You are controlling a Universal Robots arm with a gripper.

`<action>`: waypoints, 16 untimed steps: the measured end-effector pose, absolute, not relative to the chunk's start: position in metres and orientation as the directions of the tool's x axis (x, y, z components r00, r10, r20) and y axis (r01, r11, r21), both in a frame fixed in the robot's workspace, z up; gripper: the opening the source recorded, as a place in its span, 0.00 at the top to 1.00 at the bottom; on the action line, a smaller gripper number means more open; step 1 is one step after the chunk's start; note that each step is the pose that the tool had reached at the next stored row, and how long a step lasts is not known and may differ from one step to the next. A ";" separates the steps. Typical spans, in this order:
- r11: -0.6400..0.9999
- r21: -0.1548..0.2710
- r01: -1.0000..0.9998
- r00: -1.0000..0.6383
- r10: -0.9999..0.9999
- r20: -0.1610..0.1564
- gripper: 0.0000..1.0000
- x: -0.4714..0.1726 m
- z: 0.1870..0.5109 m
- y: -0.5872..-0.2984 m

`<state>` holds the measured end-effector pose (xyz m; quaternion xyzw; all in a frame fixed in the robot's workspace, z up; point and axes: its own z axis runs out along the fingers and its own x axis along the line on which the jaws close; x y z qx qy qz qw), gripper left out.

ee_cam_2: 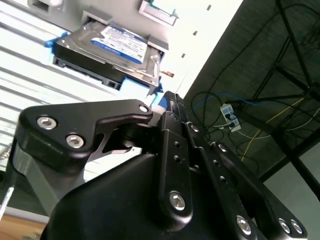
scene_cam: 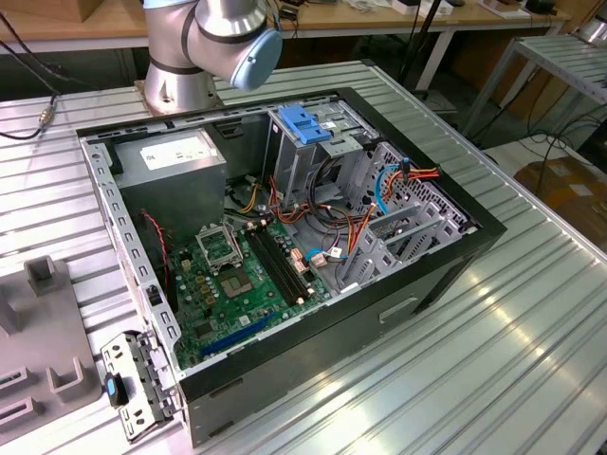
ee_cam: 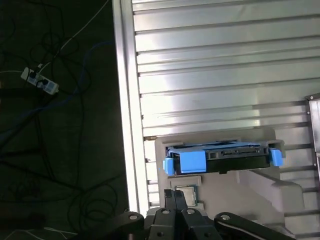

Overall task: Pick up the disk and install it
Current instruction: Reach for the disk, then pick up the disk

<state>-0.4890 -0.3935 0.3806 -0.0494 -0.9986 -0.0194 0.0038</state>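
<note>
In the second wrist view, the black metal gripper point(ee_cam_2: 170, 97), fingers pressed together on nothing, is being held near the rectangular silver-grey disk point(ee_cam_2: 107, 47) with blue rails. In the first wrist view, the disk point(ee_cam: 235, 157) is being cradled by a pale plastic holder point(ee_cam: 260, 185). In the exterior view, an open black computer case point(scene_cam: 313, 379) is being shown. Arguably, the fingers should be spread and squared across the disk before closing.

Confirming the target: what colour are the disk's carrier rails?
Blue, on the disk, clearest in the first wrist view.

Open computer case point(scene_cam: 313, 358) on ribbed table point(scene_cam: 503, 360)
</note>
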 end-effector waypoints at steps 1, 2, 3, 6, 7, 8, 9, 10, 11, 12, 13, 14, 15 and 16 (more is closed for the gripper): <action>0.994 0.038 0.104 -0.995 0.104 0.009 0.89 -0.482 0.379 -0.393; 0.993 0.038 0.109 -0.994 0.108 0.009 0.89 -0.474 0.377 -0.392; 0.993 0.038 0.112 -0.994 0.112 0.009 0.89 -0.467 0.375 -0.392; 0.992 0.037 0.122 -0.992 0.122 0.009 0.89 -0.450 0.370 -0.390; 0.992 0.037 0.123 -0.992 0.122 0.009 0.89 -0.450 0.370 -0.390; 0.992 0.037 0.123 -0.992 0.122 0.009 0.89 -0.450 0.370 -0.390; 0.992 0.037 0.123 -0.992 0.122 0.009 0.89 -0.450 0.370 -0.390; 0.992 0.037 0.123 -0.992 0.123 0.009 0.89 -0.450 0.370 -0.390; 0.992 0.037 0.123 -0.992 0.123 0.009 0.89 -0.450 0.370 -0.390; 0.992 0.037 0.123 -0.992 0.123 0.009 0.89 -0.450 0.370 -0.390; 0.992 0.037 0.123 -0.992 0.123 0.009 0.89 -0.450 0.370 -0.390; 0.992 0.037 0.123 -0.992 0.123 0.009 0.89 -0.450 0.370 -0.390; 0.992 0.037 0.123 -0.992 0.123 0.009 0.89 -0.450 0.370 -0.390; 0.992 0.037 0.123 -0.992 0.123 0.009 0.89 -0.450 0.370 -0.390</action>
